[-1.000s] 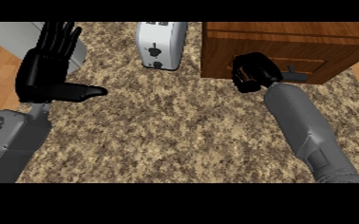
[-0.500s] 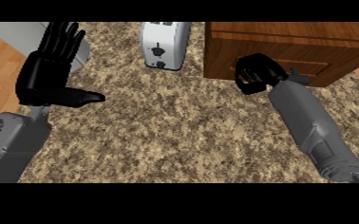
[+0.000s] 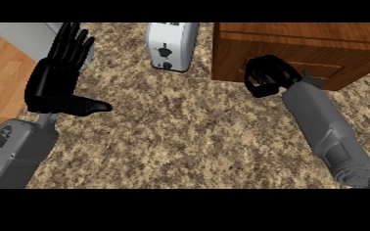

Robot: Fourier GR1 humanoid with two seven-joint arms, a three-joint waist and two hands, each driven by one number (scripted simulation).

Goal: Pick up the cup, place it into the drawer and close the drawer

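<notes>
The robot's right hand [image 3: 266, 76] rests against the front of the wooden drawer [image 3: 311, 46] at the upper right of the head view. Its black fingers are curled together into a tight knot, and its grey forearm slants in from the lower right corner. The cup cannot be made out anywhere in the view (whether the curled fingers enclose it cannot be told). The hand covers part of the drawer's front panel beside a grey bar handle, and from this steep angle it is not clear whether the drawer is fully closed.

At the left edge the left hand [image 3: 56, 80] is resting open. Its fingers are straight, spread and pointing up, the thumb juts out toward the middle, and the hand touches nothing.

Between the two hands, near the top of the view, a white toaster [image 3: 172, 45] stands on the speckled brown stone surface [image 3: 188, 127]. It sits just left of the drawer's corner, well apart from the left hand, and its side with a small dark knob faces the viewer.
</notes>
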